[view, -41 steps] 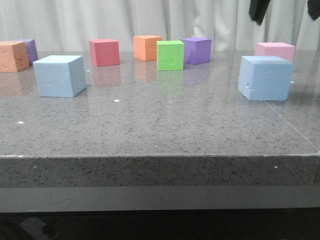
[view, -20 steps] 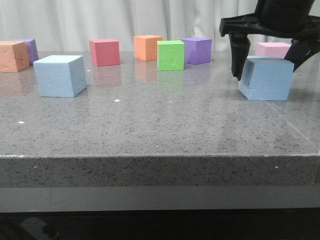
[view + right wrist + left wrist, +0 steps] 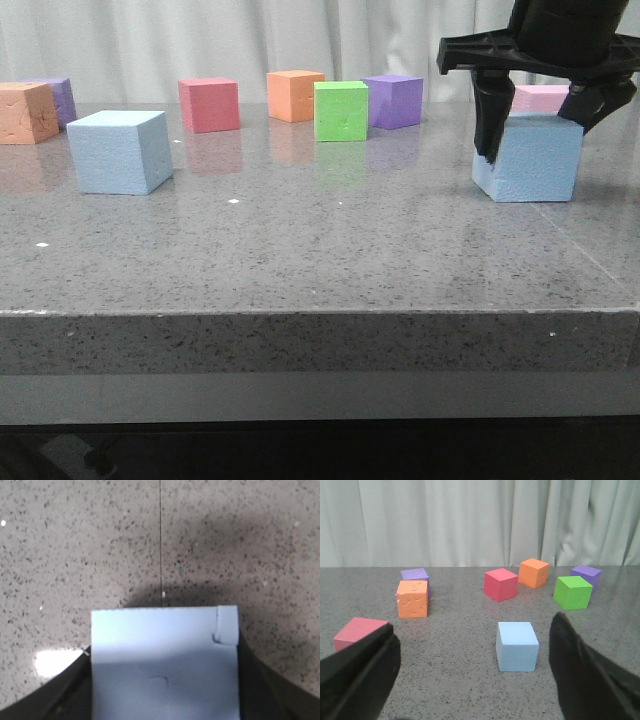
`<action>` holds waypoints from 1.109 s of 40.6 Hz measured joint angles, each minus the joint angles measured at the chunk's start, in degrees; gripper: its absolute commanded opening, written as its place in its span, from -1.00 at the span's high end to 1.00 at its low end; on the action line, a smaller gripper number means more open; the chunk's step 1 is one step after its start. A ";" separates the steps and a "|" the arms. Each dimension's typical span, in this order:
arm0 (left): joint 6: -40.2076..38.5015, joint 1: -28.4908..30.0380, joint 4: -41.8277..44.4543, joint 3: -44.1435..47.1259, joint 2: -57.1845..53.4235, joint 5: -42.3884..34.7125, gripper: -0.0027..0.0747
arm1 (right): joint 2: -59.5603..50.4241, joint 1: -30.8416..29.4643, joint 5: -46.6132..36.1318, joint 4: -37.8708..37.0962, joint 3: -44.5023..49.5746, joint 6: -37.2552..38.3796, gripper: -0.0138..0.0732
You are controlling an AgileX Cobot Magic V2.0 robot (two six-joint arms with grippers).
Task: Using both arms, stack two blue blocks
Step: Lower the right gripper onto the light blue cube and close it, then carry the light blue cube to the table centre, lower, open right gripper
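One pale blue block [image 3: 535, 162] sits at the right of the grey table [image 3: 320, 250]. My right gripper [image 3: 535, 135] has come down over it, and its black fingers [image 3: 489, 120] press against both sides. In the right wrist view the block [image 3: 165, 665] fills the gap between the fingers of the right gripper [image 3: 162, 652]. The other blue block [image 3: 118, 152] stands alone at the left. In the left wrist view it [image 3: 517, 646] lies ahead of my open, empty left gripper [image 3: 474, 625], well clear of the fingers. The left gripper does not show in the front view.
Smaller cubes stand along the back: orange [image 3: 25, 112], purple [image 3: 58, 98], red [image 3: 209, 105], orange [image 3: 295, 95], green [image 3: 340, 110], purple [image 3: 393, 101], and pink [image 3: 548, 98] just behind the right gripper. Another red cube [image 3: 357, 632] lies by the left finger.
My right gripper came down from above onto the right blue block, then closed its fingers against the block's sides. The block shifted slightly. The left block has not moved.
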 measured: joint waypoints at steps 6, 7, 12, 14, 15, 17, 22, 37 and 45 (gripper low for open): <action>0.00 0.00 0.00 0.00 0.00 0.00 -0.61 | -0.77 3.09 2.99 0.00 -2.21 0.00 -0.36; 0.00 0.00 0.00 0.00 0.00 0.00 -0.61 | -0.89 3.86 3.28 0.00 -2.66 0.00 -0.36; 0.00 0.00 0.00 0.00 0.00 -0.04 -0.61 | -0.89 8.82 3.25 0.00 -5.44 1.39 -0.36; 0.00 0.00 0.00 0.00 0.00 -0.04 -0.61 | -0.75 10.97 3.01 0.24 -6.68 2.64 -0.36; 0.00 0.00 0.00 0.00 0.00 -0.04 -0.61 | -0.43 11.70 2.75 0.34 -7.45 3.24 -0.36; 0.00 0.00 0.00 0.00 0.00 -0.04 -0.61 | 0.24 13.13 2.25 0.35 -8.73 4.79 -0.36; 0.00 0.00 0.00 0.00 0.00 -0.04 -0.61 | 3.26 15.66 1.90 -0.95 -11.80 9.07 -0.36; 0.00 0.00 0.00 0.00 0.00 -0.04 -0.61 | 10.25 16.94 2.57 -6.56 -14.26 21.01 -0.37; 0.00 0.00 0.00 0.00 0.00 -0.04 -0.61 | 10.25 16.94 2.00 -6.64 -14.29 21.23 -0.70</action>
